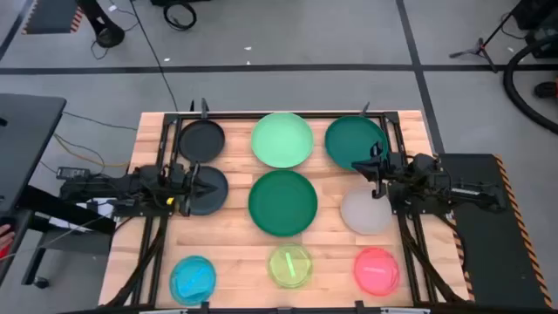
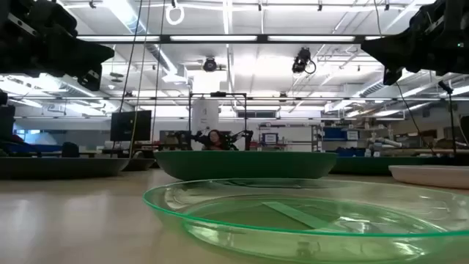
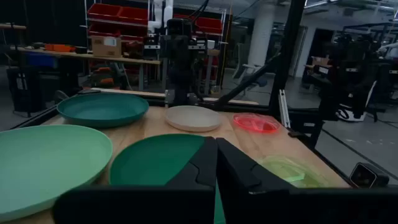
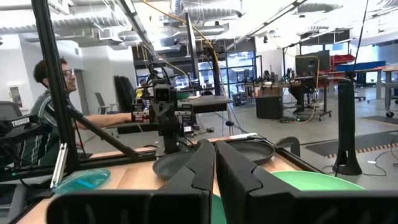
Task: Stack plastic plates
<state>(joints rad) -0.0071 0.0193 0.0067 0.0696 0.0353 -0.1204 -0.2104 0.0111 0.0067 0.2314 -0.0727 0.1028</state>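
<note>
Left gripper (image 1: 197,186) above black-grey plate (image 1: 207,194)

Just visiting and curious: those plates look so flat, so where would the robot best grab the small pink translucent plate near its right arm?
Probably by the raised rim. The small pink translucent plastic plate lies flat on the wooden table, so only its upturned edge offers anything to pinch. The right pincer could come down from above onto the rim's nearest side, one finger inside and one outside. That side looks free, though the pale grey round plate sits close.

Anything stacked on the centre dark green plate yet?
No. The centre dark green plate lies bare on the table, with nothing on it. All nine plates sit singly. Whatever lies beneath it is covered.
</note>
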